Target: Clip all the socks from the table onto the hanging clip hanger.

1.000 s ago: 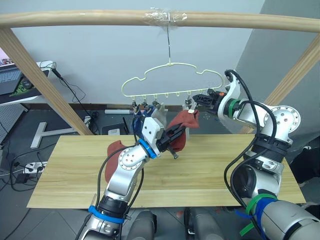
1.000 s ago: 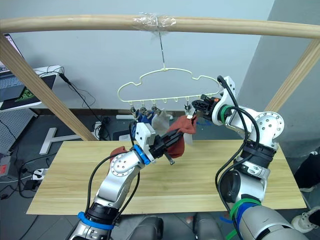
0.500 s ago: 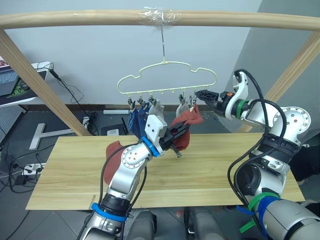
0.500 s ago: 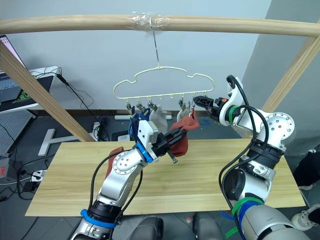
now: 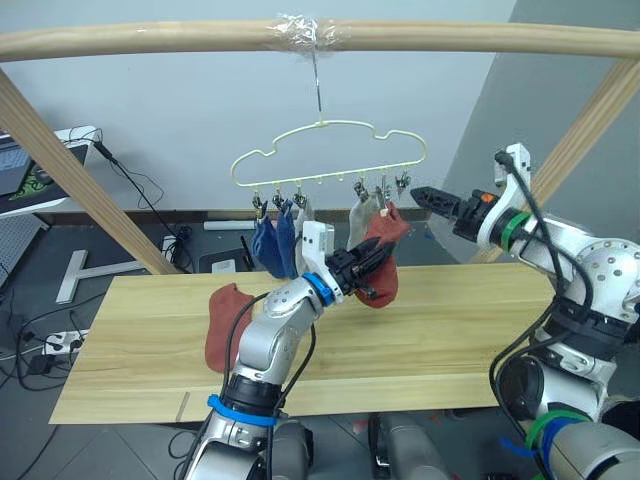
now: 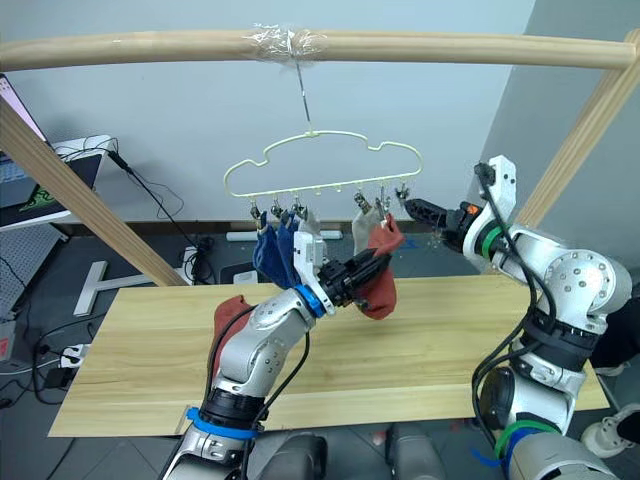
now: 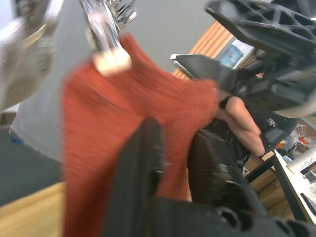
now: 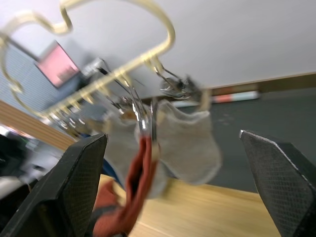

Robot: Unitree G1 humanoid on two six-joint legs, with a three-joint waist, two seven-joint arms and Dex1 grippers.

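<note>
**Left gripper lets go of a rust-red sock hanging at the clip hanger**

Left gripper (image 5: 368, 266) is raised above the table (image 5: 450, 340) with its two black fingers opening around a rust-red sock (image 5: 382, 262). In the left wrist view the fingers (image 7: 140, 168) stand apart with the red knit between them. A metal clip (image 7: 103, 37) bites the sock's upper edge, so the sock hangs from the clip hanger (image 5: 325, 155) with its long axis near vertical, cuff end up at the clip and the rounded end pointing down toward the tabletop without touching it.

The right gripper (image 5: 428, 196) is held just beside the hanger's right end, level with the row of clips and apart from the sock. Its fingers (image 8: 79, 182) stand spread wide in the right wrist view, with nothing between them.

The pale yellow-green wire hanger hangs by its hook from a taped spot on the round wooden pole (image 5: 150, 40), its long axis running left to right. Two blue socks (image 5: 272, 246) hang side by side at its left end, long axes pointing down. Light grey socks (image 5: 364, 214) hang near the middle, just beside the red one; in the right wrist view a grey sock (image 8: 190, 143) sits directly behind the clipped red edge.

A second rust-red sock (image 5: 224, 322) lies flat on the table's left part, beside the left arm, its long axis running roughly front to back.
</note>
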